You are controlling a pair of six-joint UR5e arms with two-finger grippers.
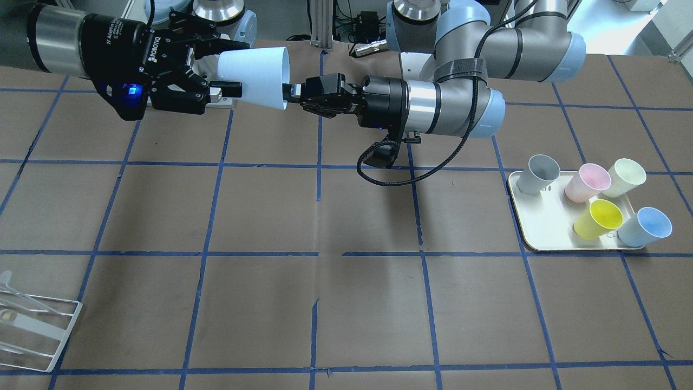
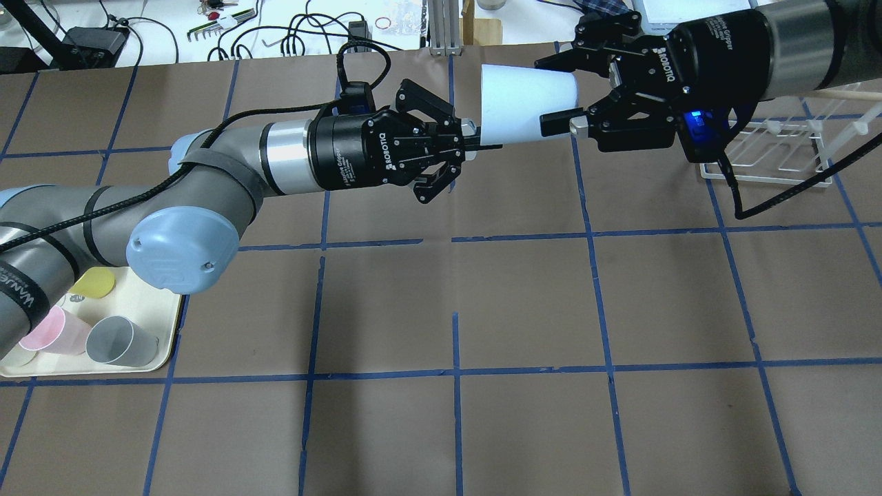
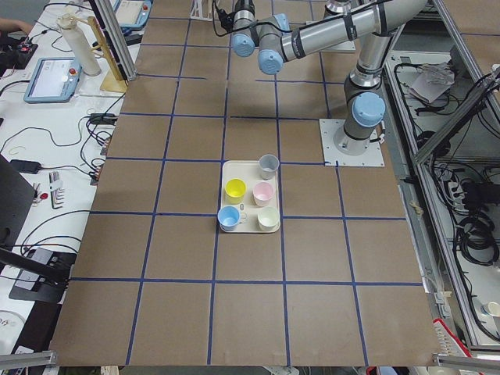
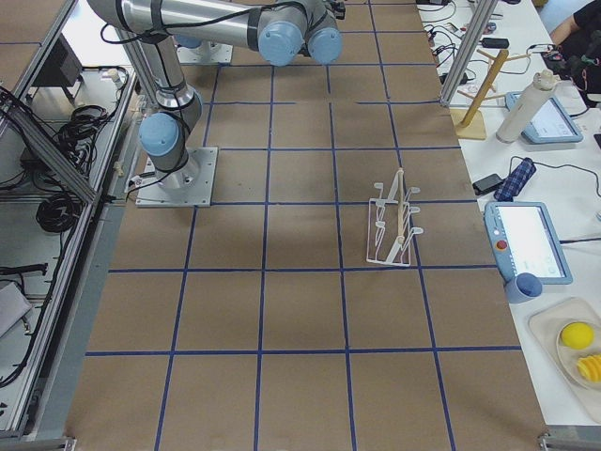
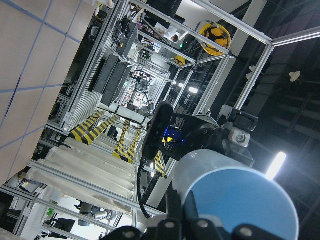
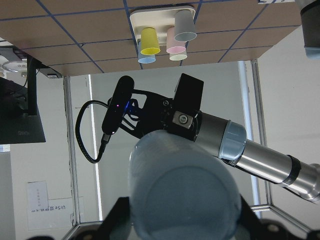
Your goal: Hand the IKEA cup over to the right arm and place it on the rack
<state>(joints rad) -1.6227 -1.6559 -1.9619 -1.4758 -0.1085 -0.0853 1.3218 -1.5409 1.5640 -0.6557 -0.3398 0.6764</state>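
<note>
The pale light-blue IKEA cup [image 1: 254, 76] hangs on its side above the table's robot side, between both grippers; it also shows in the overhead view [image 2: 524, 103]. My left gripper [image 2: 475, 141], on the arm with the black braided cable, is shut on the cup's wide rim. My right gripper [image 2: 551, 93] has its fingers [image 1: 224, 89] still open on both sides of the cup's narrow base end. The right wrist view shows the cup's base [image 6: 180, 190] filling the space between its fingers. The white wire rack [image 2: 772, 148] stands on the table below and behind the right gripper.
A cream tray [image 1: 541, 227] on my left side holds grey [image 1: 538, 173], pink [image 1: 587, 181], cream, yellow [image 1: 598, 218] and blue cups. The left arm's cable [image 1: 422, 173] loops below its wrist. The rack also shows at the front view's lower left [image 1: 38, 330].
</note>
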